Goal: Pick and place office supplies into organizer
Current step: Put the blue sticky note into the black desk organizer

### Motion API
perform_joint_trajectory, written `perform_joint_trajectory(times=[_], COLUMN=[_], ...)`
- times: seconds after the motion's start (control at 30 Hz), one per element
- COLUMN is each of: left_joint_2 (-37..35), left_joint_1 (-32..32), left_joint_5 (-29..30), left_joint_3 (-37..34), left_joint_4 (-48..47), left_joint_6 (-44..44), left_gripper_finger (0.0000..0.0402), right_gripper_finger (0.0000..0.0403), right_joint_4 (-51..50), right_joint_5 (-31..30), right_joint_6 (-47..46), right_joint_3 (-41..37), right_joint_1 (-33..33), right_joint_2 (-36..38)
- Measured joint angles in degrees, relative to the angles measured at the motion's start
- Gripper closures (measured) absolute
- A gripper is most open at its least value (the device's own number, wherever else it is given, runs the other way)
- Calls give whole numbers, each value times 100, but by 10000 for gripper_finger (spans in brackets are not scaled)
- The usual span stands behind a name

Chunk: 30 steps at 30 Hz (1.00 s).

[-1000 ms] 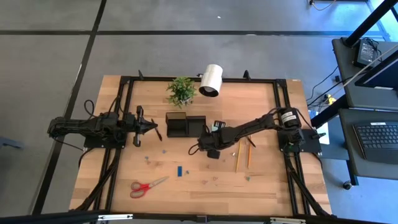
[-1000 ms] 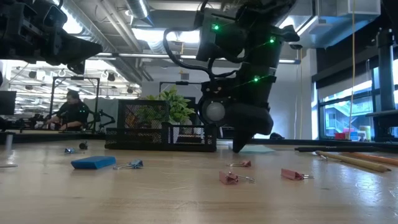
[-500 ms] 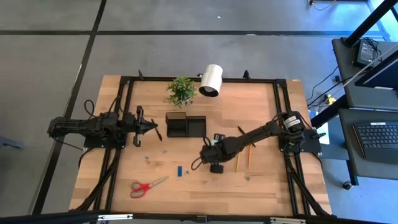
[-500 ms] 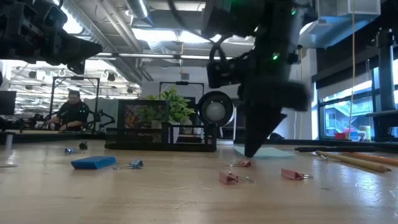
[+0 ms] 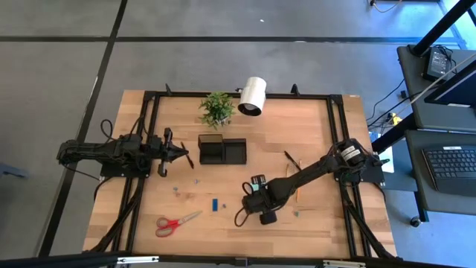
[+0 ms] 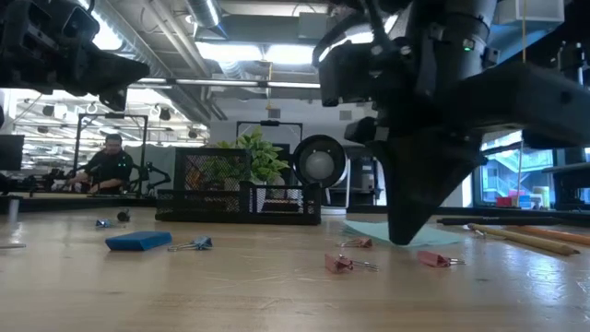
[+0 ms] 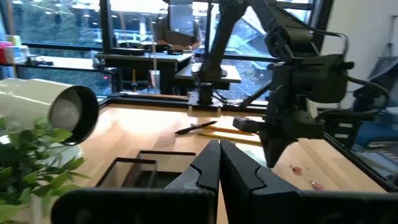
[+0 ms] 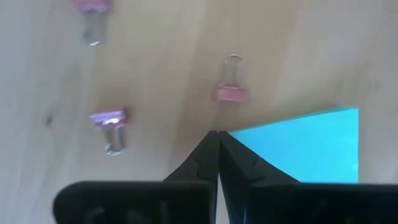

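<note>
R tool [image 8: 218, 138]: fingers pressed together, holding nothing; tip pointed down at the counter [image 5: 312, 223], near-front area, right at the corner of the teal note pad [image 8: 305, 144]. Can't tell if the tip touches the pad or the wood.
R tool, why: prob. set to nudge or pin the flat pad. It lies flush on the wood, so no edge to pinch.
L tool [image 7: 219, 163]: also closed, empty; parked on the left side, aimed across at the organizer [image 5: 222, 150]. Looks like it's waiting.
Organizer: black mesh tray w/ 2 compartments, mid-back of counter; can't tell if anything is inside.
Pink binder clips [image 8: 229, 92]: three seen in R wrist view, scattered on bare wood just beside the pad, apart from each other.
Scissors [image 5: 177, 222]: red handles, front-left, well apart from both tools.
Blue piece [image 6: 137, 241]: flat on the wood, front-centre; a blue clip [image 6: 192, 244] just beside it.
Pencils [image 6: 524, 238]: lying side by side to the right of the R tool; dark pen [image 5: 290, 159] a bit farther back.
Task state: supplies look mostly loose on the wood, so early on, I'd judge.
Surface: pale wood top w/ black metal frame round the edge; cables run down both sides.
Back edge: small green plant [image 5: 216, 109] and white lamp [image 5: 253, 95]. Not supplies, stay put.
Room: grey floor w/ dark tape lines, desk w/ keyboard at right; big windows, other workbenches, a person seated far off in low view.
</note>
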<state>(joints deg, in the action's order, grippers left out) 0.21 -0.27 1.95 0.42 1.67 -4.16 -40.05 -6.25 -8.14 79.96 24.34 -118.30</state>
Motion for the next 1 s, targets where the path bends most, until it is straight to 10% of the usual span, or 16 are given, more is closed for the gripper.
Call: perform_joint_trajectory(times=[0.4,1.0], left_joint_2=[697,5766], left_joint_1=[-86,-851], left_joint_5=[-1070,-1059], left_joint_3=[264,2817], left_joint_4=[-24,-20], left_joint_6=[-872,-639], left_gripper_finger=[380,303], right_gripper_finger=[393,392], right_joint_4=[-11,-6], right_joint_5=[29,-16], right_joint_6=[557,2317], right_joint_3=[2,-57], right_joint_1=[32,58], right_joint_2=[2,17])
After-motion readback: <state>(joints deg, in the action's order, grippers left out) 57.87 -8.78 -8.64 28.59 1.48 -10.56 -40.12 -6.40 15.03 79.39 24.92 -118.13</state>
